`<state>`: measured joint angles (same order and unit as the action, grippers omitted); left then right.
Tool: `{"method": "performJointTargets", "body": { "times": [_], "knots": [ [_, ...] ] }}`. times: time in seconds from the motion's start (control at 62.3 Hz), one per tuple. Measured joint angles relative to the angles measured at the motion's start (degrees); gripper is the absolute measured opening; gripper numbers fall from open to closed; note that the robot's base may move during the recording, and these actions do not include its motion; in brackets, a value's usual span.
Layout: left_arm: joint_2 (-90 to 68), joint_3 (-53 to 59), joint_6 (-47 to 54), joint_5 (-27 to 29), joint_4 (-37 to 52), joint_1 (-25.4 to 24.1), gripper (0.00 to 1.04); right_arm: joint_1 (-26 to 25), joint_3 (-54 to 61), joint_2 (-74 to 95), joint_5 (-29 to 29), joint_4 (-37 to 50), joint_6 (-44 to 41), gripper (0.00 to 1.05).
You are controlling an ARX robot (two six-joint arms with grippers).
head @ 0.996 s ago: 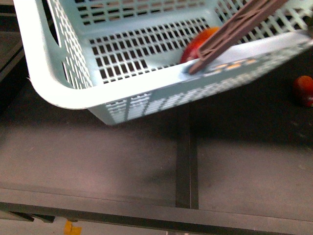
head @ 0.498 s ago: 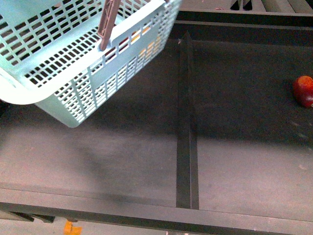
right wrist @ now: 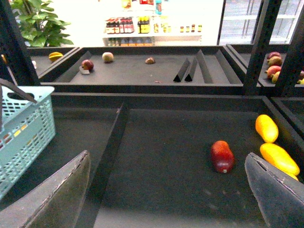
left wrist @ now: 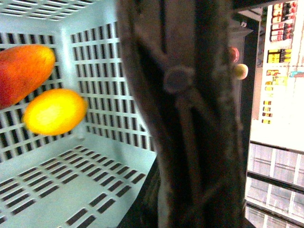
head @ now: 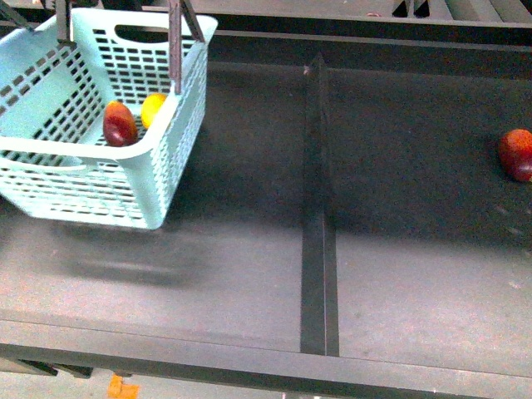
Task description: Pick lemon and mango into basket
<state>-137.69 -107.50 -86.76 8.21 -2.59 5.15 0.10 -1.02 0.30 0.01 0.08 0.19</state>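
The turquoise basket (head: 100,179) hangs at the far left of the front view, held up by its brown handle (head: 174,46). The dark red mango (head: 120,123) and the yellow lemon (head: 153,109) lie inside it, side by side. In the left wrist view the handle (left wrist: 190,118) fills the middle, with the lemon (left wrist: 54,111) and the mango (left wrist: 23,71) against the basket's lattice wall (left wrist: 114,95). My left gripper is shut on the handle, and its fingers are hidden behind it. My right gripper (right wrist: 166,199) is open and empty above the dark shelf. The basket (right wrist: 23,128) also shows in the right wrist view.
A raised divider (head: 318,208) runs down the dark shelf. A dark red fruit (head: 517,154) lies at the far right and also shows in the right wrist view (right wrist: 222,156). Two yellow fruits (right wrist: 273,142) lie beside it. The shelf's front edge (head: 249,359) is near. Another shelf with fruit (right wrist: 108,57) stands behind.
The basket has swung away from the camera to the far left and now hangs level. The mango and lemon now both show inside it. The red fruit at the right has not moved.
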Motion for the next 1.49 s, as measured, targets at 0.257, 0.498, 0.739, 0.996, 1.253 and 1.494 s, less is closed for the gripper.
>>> {"method": "performJointTargets", "body": {
  "times": [0.257,0.498,0.739,0.996,1.253,1.494],
  "knots": [
    [1.92,5.2,0.5,-1.95,0.66,2.14,0.04,0.0,0.0,-0.02,0.0,0.0,-0.02,0.96],
    [4.83,8.74,1.05,-2.49,0.37,1.9,0.34,0.0,0.0,-0.02,0.0,0.0,-0.02,0.96],
    [19.02,19.56,0.92,3.08,0.15,0.15,0.82,0.0,0.0,-0.02,0.0,0.0,-0.02,0.96],
    [35.71,34.51,20.85,-0.24,8.0,-1.99,0.87,0.0,0.0,-0.02,-0.02,0.0,-0.02,0.96],
    [49.29,69.2,79.56,-8.11,53.66,-4.04,0.33,0.0,0.0,-0.02,0.0,0.0,-0.02,0.96],
    [60.19,85.46,85.5,-8.22,57.37,-5.16,0.03,0.0,0.0,-0.02,0.02,0.0,-0.02,0.96]
  ]
}}
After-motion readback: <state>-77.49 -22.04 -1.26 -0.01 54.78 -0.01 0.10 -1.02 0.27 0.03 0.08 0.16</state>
